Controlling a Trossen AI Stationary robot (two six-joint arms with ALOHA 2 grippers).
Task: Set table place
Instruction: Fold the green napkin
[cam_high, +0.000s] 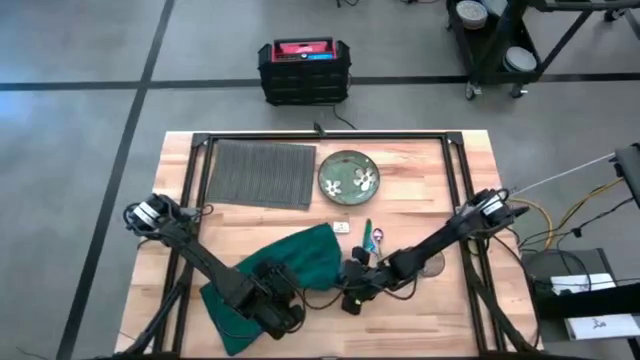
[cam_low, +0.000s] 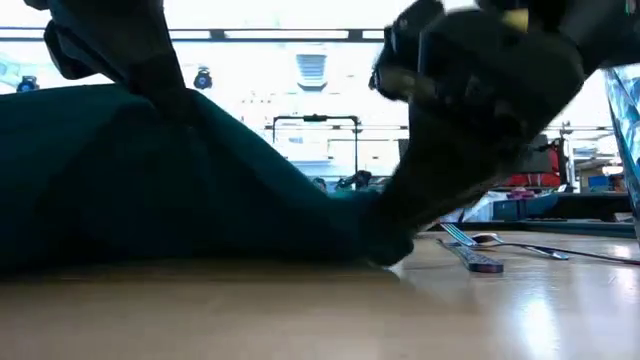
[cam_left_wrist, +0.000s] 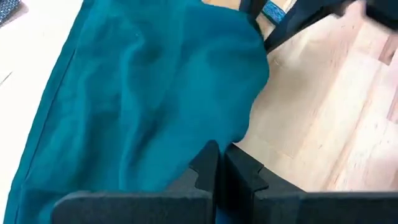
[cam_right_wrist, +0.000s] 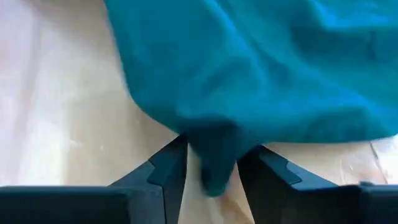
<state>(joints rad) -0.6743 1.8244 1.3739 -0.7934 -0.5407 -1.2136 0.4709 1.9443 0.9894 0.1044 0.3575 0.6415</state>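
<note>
On the left of the high view we see the left arm reaching in from the table's left edge toward the near side; its tool, the left tool, sits low over the dark green cloth napkin; in the left wrist view its fingers are pressed together with the cloth's edge reaching them, though we cannot tell whether any cloth is pinched between them. The napkin lies rumpled on the near-left part of the table, one corner stretched toward the middle. Behind it, at the far left of the table, we find the place, a dark grey ribbed placemat, lying flat and bare, well apart from the napkin. Just beside the placemat's right edge stands a green plate with white flowers painted on it. Nearer to us, in the middle of the table, lies cutlery with a small white tag next to it; the low view shows a fork and a spoon there. At the napkin's right corner the right tool is open around the cloth; in the right wrist view its fingers stand apart with the corner of the napkin hanging loose between them; the right arm stretches back to the table's right edge.
</note>
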